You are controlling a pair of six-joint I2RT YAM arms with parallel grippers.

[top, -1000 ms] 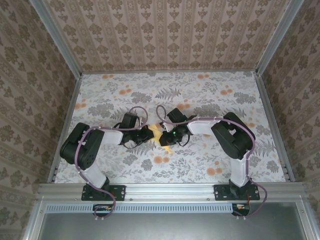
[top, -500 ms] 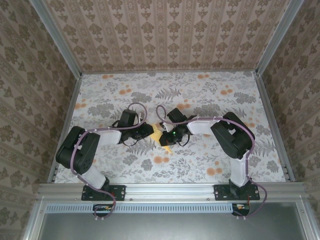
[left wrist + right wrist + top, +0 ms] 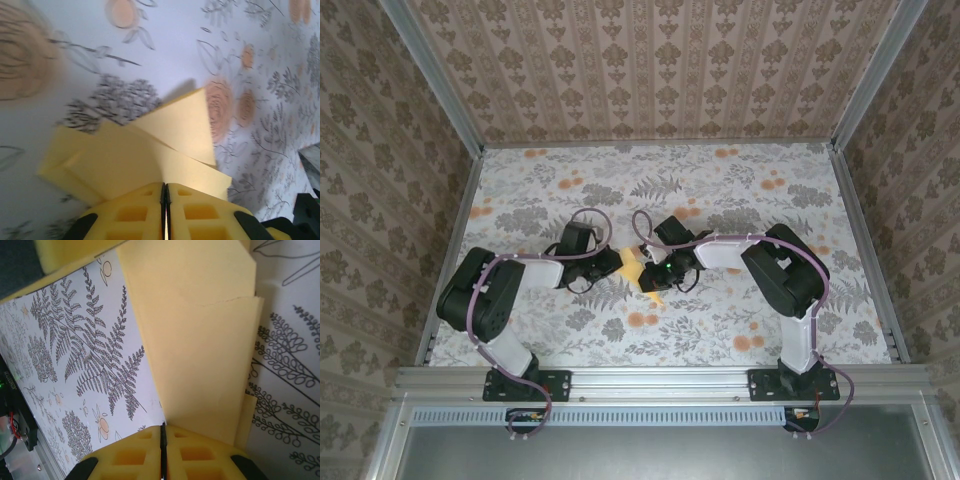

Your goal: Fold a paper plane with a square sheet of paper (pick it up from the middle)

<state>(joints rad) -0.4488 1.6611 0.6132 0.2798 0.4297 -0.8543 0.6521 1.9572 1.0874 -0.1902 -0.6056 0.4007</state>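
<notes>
**Top view.** The pale-yellow sheet of paper [image 3: 637,264], already creased into layers, lies near the middle of the flower-print desk [image 3: 760,200]. Its long axis runs roughly from 11 o'clock to 5 o'clock. The left jaws meet it from 9 o'clock and the right jaws from 3 o'clock. Neither arm is nearer, and the two wrists sit almost nose to nose over the sheet.

**Left wrist view.** The yellow pads [image 3: 131,214] are pressed together, with only a hairline seam between them. The sheet fans away toward 12 o'clock in overlapping layers. One triangular flap points toward 1 o'clock and throws a shadow behind it. The near edge runs into the seam, but the jaws only press on top of the sheet.

**Right wrist view.** These pads [image 3: 195,455] are closed as well. A straight fold edge comes down from 11 o'clock right into their seam, so the jaws seem to pinch that edge. The rest spreads toward 1 o'clock, with a stepped edge at 2 o'clock.

The next crease likely depends on the sheet lying straight ahead of both jaws, stretched between them.
</notes>
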